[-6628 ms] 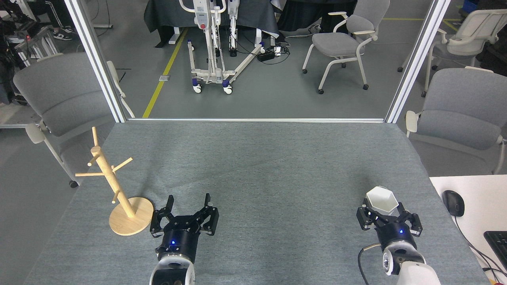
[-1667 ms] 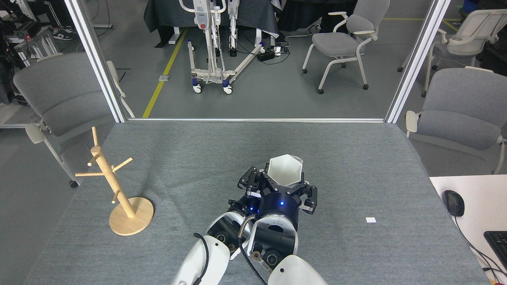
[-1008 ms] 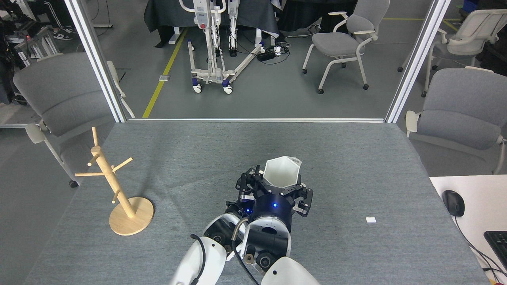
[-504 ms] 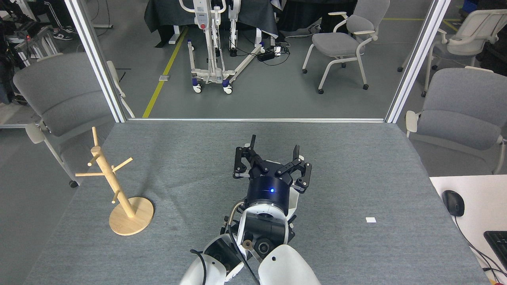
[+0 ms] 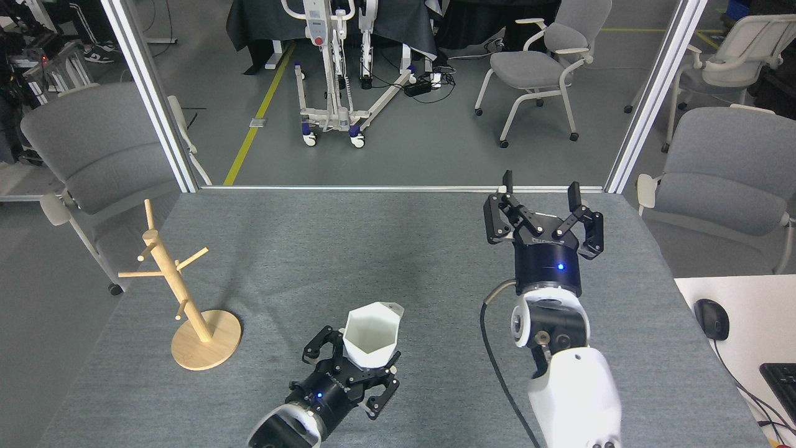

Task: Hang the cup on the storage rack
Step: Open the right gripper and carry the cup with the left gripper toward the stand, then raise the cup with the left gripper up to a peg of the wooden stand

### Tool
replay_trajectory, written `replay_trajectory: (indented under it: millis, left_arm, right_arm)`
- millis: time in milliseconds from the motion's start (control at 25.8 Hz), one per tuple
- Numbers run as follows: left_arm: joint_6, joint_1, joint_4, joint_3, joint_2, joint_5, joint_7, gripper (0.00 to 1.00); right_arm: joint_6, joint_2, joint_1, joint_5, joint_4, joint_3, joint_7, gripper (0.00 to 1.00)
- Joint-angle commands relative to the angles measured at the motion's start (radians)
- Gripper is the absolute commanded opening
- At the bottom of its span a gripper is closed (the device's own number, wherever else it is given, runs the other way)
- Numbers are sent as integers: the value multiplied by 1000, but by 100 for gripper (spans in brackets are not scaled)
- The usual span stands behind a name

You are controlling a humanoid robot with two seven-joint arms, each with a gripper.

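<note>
Close by, gripped the cup [image 5: 369, 333] tight in the left pincer [image 5: 360, 351], fingers clamped on its sides, mouth up, low over the table [image 5: 373, 249] near the front edge. Could not tell if it touched the cloth or was lifted a bit. Showed a small handle [image 5: 392, 307] on the far right side, turned away from the rack [image 5: 180, 292].

Might go wrong right there. Would need a turn of the wrist to bring that little handle round to a peg. Could easily miss the peg with so small a hole. Could also let the cup slip, with only smooth slanted sides to squeeze.

Saw the rack well off to the left, on its round base, with no cup on any peg. Looked thin and tall, so might tip over if bumped by the cup or the arm.

Farther off, held the right pincer [image 5: 541, 186] wide open above the back of the table. Had nothing in it and touched nothing.
</note>
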Motion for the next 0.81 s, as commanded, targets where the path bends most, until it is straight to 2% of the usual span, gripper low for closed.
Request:
replay_trajectory:
  millis: [0,78,271,388,620,775]
  left_arm:
    - [-7,126,-127,110,49,1,7,0]
    - [-5,190,-187,170,64,1,7,0]
    - [-8,313,-236,312,78,1,8,0]
    - [-7,325,-234,400,115,1,2,0]
    - [9,307,-201,627,107,0,-5,0]
    - [96,240,-193,664,112,-11,-13,0]
  right_arm:
    - [-279,-63,83,-33,30,-192,-46,99]
    - [-334,-89,155,-32,43,-233,-47,99]
    - [-367,-92,312,-24,45,-244,-46,100]
    - [-368,-90,329,-23,43,-244,-47,100]
    - [-381,-92,335,-23,42,-241,-47,100]
    - [-381,-98,333,-24,46,-241,-43,100]
